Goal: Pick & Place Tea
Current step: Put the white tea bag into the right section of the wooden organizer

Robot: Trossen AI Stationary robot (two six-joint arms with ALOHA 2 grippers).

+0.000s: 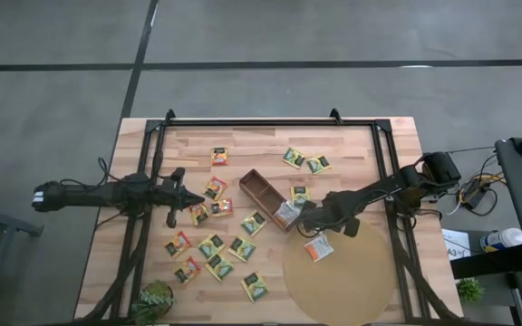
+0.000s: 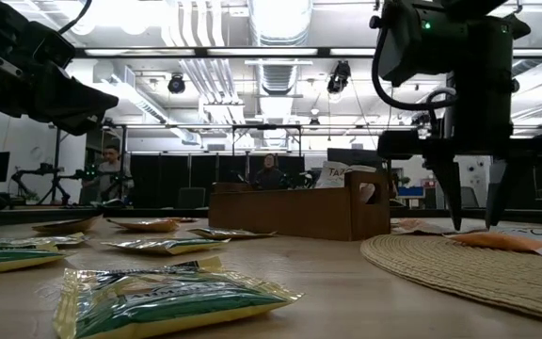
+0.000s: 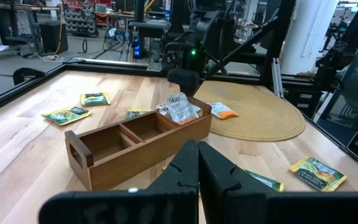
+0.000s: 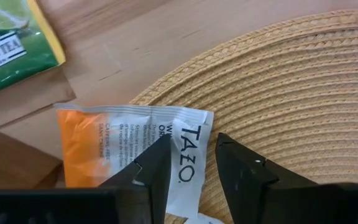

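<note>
Below the right gripper [image 4: 188, 165]: white-orange sachet [image 4: 135, 146] flat on mat [image 4: 291, 81], fingers spread astride it, not pinching. Drop straight, close on the edge. Left gripper [image 3: 197, 165] pressed together, idle

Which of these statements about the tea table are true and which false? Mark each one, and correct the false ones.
1. A white and orange sachet lies on the round woven mat. True.
2. The right hand has its fingers clamped shut on that sachet. False: its fingers stand apart above the sachet, which lies flat on the mat.
3. The wooden box holds a sachet in one end compartment. True; a white sachet sticks up there.
4. The left hand is wide open. False: its fingers are shut together, holding nothing.
5. All sachets are already in the box. False: many lie loose on the table.
</note>
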